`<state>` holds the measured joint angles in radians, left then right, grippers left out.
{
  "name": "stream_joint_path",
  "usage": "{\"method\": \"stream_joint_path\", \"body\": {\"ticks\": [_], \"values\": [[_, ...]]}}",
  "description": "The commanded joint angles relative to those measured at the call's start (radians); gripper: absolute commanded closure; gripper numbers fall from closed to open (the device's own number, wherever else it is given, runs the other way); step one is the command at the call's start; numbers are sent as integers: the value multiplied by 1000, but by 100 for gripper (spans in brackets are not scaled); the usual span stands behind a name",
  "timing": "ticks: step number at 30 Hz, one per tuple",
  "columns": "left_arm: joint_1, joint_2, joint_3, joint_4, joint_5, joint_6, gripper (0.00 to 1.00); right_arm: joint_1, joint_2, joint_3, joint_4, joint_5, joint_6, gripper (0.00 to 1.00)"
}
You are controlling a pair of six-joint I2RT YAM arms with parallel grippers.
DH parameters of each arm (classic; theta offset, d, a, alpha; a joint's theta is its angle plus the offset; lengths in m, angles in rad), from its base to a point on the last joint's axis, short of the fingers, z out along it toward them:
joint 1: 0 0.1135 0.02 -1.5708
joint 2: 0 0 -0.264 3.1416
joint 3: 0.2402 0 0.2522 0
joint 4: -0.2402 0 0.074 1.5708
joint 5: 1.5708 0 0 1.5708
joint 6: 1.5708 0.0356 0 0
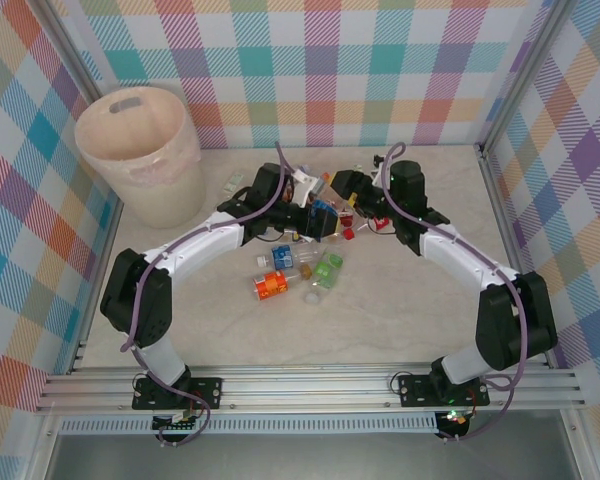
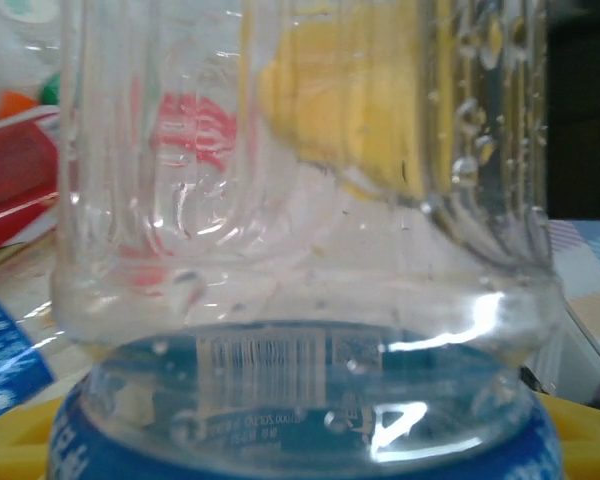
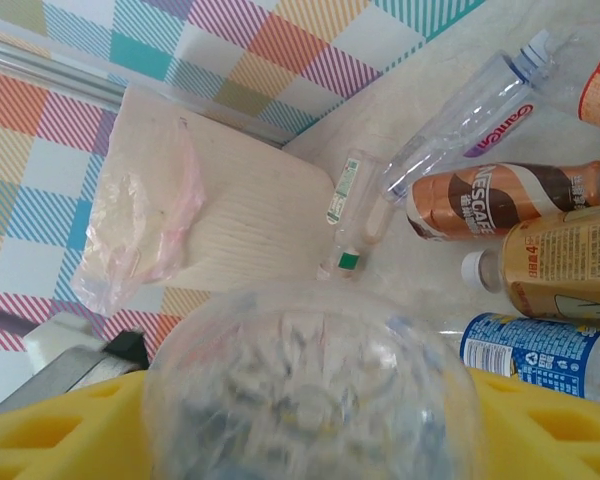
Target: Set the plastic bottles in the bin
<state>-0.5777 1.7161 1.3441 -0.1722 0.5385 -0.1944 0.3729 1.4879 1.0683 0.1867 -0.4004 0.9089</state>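
Observation:
The plastic bottles [image 1: 320, 215] lie in a heap at the middle of the table, with a few loose ones [image 1: 280, 283] nearer me. The pale bin [image 1: 140, 150] stands upright at the far left. Both grippers meet over the heap. My left gripper [image 1: 305, 203] [image 2: 300, 440] is shut on a clear bottle with a blue label [image 2: 300, 400], which spans its yellow fingers [image 2: 10, 445]. My right gripper [image 1: 355, 192] [image 3: 310, 440] is open, and a blurred clear bottle base [image 3: 310, 390] sits between its yellow fingers [image 3: 60, 430].
The right wrist view has a brown bottle [image 3: 510, 200], a beige one [image 3: 570, 260], a long clear one [image 3: 470, 120], a small green-capped one [image 3: 352, 225] and the bin [image 3: 240, 220] with its pink liner. Checked walls close three sides. Bare tabletop [image 1: 310, 330] lies between heap and arm bases.

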Motion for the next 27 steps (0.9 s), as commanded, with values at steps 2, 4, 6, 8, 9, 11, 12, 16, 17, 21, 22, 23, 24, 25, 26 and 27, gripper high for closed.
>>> {"method": "stream_joint_path", "body": {"ticks": [2, 4, 6, 8, 9, 11, 12, 16, 17, 21, 22, 23, 24, 25, 26, 27], "values": [[52, -46, 13, -96, -196, -30, 43, -6, -55, 63, -37, 9, -112, 9], [69, -79, 13, -140, -251, -34, 44, -6, -74, 77, -84, 43, -153, 2], [89, -126, 20, -170, -330, -44, 44, -6, -96, 74, -106, 89, -187, 0], [98, -177, 45, -230, -504, -57, 41, -6, -121, 55, -111, 137, -225, 0], [103, -194, 55, -253, -574, -59, 42, -6, -130, 48, -113, 157, -243, 0], [115, -237, 78, -285, -707, -58, 43, -6, -148, 33, -121, 186, -269, 0], [122, -254, 91, -296, -769, -53, 43, -6, -157, 25, -125, 203, -277, 0], [171, -296, 155, -319, -926, -20, 43, -6, -177, -1, -136, 243, -280, 0], [180, -301, 180, -319, -960, -6, 43, -6, -181, -4, -136, 243, -281, 0], [190, -287, 273, -297, -1145, 91, 43, -7, -194, -13, -115, 194, -287, 0], [202, -278, 285, -272, -1180, 121, 43, -6, -197, -13, -111, 182, -288, 0], [221, -268, 293, -247, -1194, 146, 43, -6, -201, -12, -111, 172, -289, 0], [243, -260, 298, -227, -1196, 164, 43, -6, -204, -11, -111, 166, -289, 0], [269, -245, 308, -210, -1193, 177, 43, -6, -209, -10, -117, 165, -291, 0], [293, -229, 326, -204, -1191, 184, 43, -6, -216, -10, -124, 165, -294, 0], [318, -214, 344, -201, -1185, 195, 43, -6, -222, -10, -130, 166, -298, 0]]}}
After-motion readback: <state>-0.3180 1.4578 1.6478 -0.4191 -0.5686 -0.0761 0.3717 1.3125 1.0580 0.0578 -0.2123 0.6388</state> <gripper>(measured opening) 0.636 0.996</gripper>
